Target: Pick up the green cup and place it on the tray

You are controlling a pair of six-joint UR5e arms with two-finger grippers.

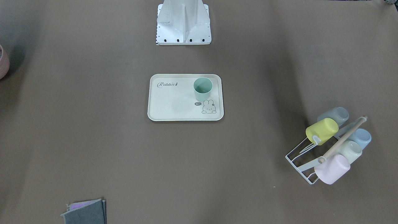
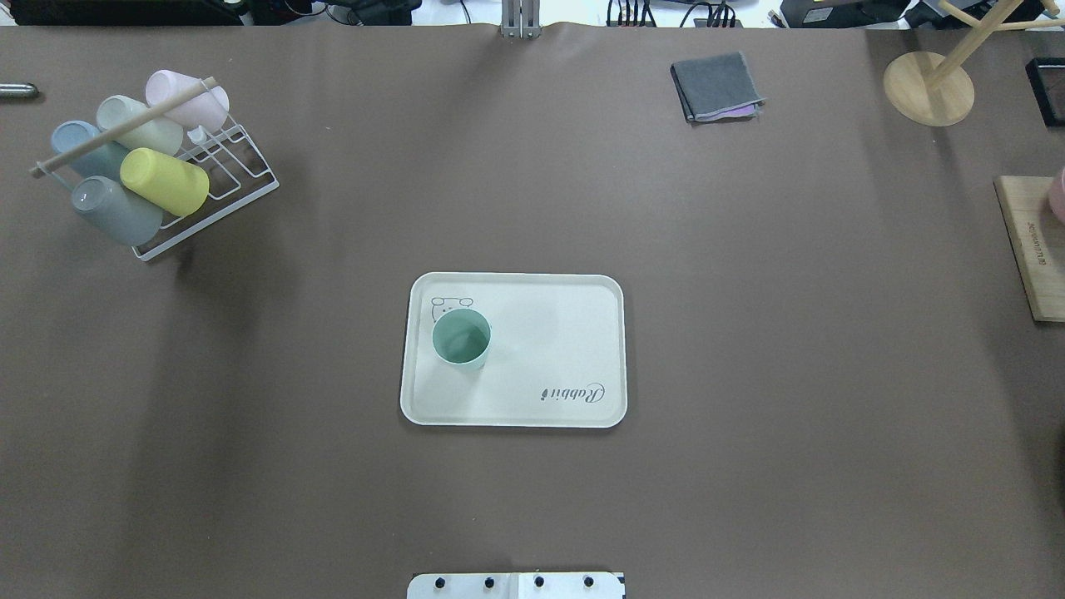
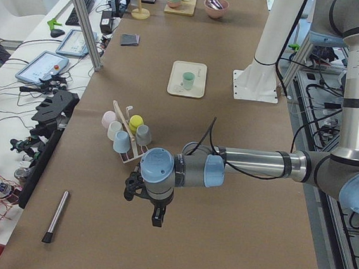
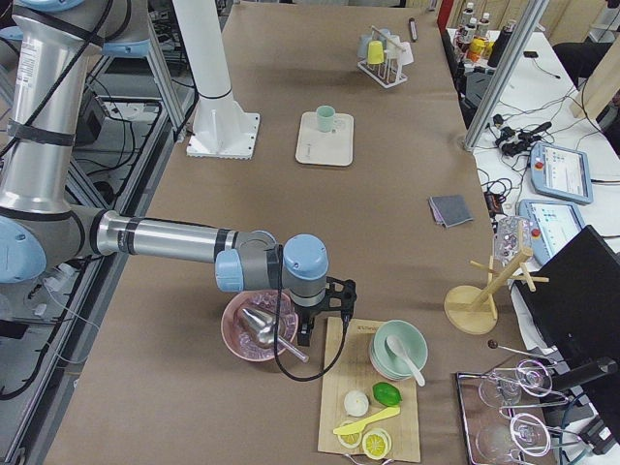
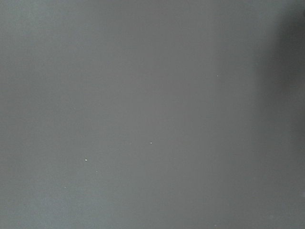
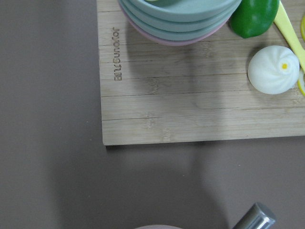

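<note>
The green cup (image 1: pixel 202 88) stands upright on the cream "Rabbit" tray (image 1: pixel 174 105), in the corner by the bunny print. It also shows on the tray (image 2: pixel 541 349) in the overhead view (image 2: pixel 461 339). Both grippers are far from it. My left gripper (image 3: pixel 147 208) hangs over bare table near the table's left end, past the cup rack. My right gripper (image 4: pixel 325 312) hangs over the edge of a wooden board at the right end. Each shows only in a side view, so I cannot tell whether it is open or shut.
A white wire rack (image 2: pixel 225 170) with several pastel cups lies at the far left. A folded grey cloth (image 2: pixel 715 87) and a wooden mug tree (image 2: pixel 928 87) are at the far right. The wooden board (image 6: pixel 190 105) bears stacked bowls and toy food, beside a pink bowl (image 4: pixel 257 325).
</note>
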